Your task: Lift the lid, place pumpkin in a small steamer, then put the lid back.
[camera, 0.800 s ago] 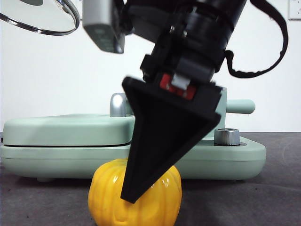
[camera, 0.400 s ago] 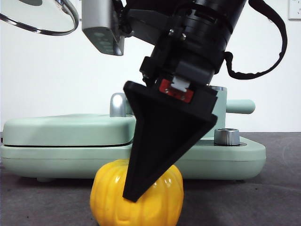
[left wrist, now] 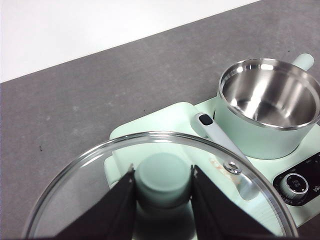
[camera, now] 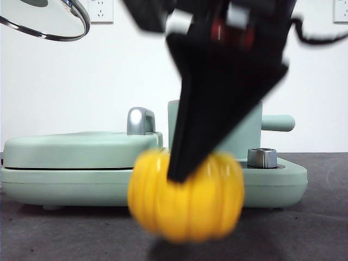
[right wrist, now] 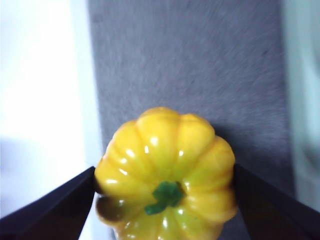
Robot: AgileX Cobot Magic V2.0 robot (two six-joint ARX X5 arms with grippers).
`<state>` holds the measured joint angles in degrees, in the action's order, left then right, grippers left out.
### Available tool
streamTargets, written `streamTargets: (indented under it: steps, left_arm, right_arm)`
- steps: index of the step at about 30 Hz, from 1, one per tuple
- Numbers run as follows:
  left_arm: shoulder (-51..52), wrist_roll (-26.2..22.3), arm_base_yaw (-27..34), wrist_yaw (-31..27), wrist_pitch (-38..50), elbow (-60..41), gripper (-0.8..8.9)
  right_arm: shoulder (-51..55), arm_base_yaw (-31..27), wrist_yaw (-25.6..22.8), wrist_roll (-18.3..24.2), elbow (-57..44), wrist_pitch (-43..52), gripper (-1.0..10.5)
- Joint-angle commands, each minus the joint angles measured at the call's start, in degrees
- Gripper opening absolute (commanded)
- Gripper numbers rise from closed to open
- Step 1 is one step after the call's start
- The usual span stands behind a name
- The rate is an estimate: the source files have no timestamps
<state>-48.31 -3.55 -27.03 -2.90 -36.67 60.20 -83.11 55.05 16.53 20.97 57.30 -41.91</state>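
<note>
Right gripper [right wrist: 165, 200], black two-jaw claw, is pinched on the glossy yellow-orange ribbed toy pumpkin [right wrist: 167, 192], jaws pressing its flanks at 9 and 3 o'clock, green stem [right wrist: 165, 196] facing the wrist camera. In the front view the pumpkin [camera: 187, 198] hangs clear of the dark grey table [camera: 304, 228], motion-blurred, with a shadow beneath it, in front of the wide flat mint-green grill unit [camera: 76, 163]. The right gripper [camera: 187, 163] comes down from 12 o'clock, big and dark.

Left gripper [left wrist: 162, 187] is clamped on the small mint-green knob [left wrist: 162, 177] of the round glass lid with shiny steel rim [left wrist: 100, 165], holding it aloft; in the front view the lid [camera: 49, 22] sits at the 10–11 o'clock corner. The cylindrical mint-green small steamer with steel rim [left wrist: 267, 117] stands uncovered, steel inside bare, at 2 o'clock of the lid in the left wrist view; its stubby handle [camera: 277, 123] pokes out at 3 o'clock in the front view.

Handling, judged: the pumpkin looks like hard hollow plastic, light, stiff, slick. Ribs give the jaws grooves to seat in; a hold across the widest girth, as now, seems best, since a high hold could squirt it out. The glass lid looks heavier and breakable; the knob is the only sensible hold, and it may swing if tilted.
</note>
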Motion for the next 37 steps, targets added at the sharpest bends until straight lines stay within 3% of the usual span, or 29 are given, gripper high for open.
streamTargets:
  steps: [1,9,13,17,27,37]
  left_arm:
    - [-0.04,-0.02,-0.2,-0.17,1.95,0.81,0.1]
    - [-0.07,-0.04,-0.2,-0.17,1.97,0.81,0.1]
    - [-0.15,-0.02,-0.2,-0.17,2.03,0.81,0.1]
    - [-0.37,0.0,-0.2,-0.15,1.99,0.81,0.1]
    - [-1.09,-0.02,-0.2,-0.17,2.05,0.81,0.1]
    - [-1.51,-0.07,-0.2,-0.15,2.12,0.81,0.1]
  right_arm:
    - [3.3,-0.2,-0.79,-6.8,0.94,-0.61,3.7]
    - [12.66,-4.61,-9.6,-16.76,5.49,-6.43,3.7]
    - [13.14,-8.26,-11.65,-19.08,12.31,-12.63,3.7]
    - [12.31,-11.76,-13.77,-18.88,18.56,-13.97,3.7]
    - [1.86,-19.58,-13.68,-17.31,32.52,-13.35,3.7]
    - [-11.61,-22.73,-13.64,-15.8,41.09,-9.88,3.7]
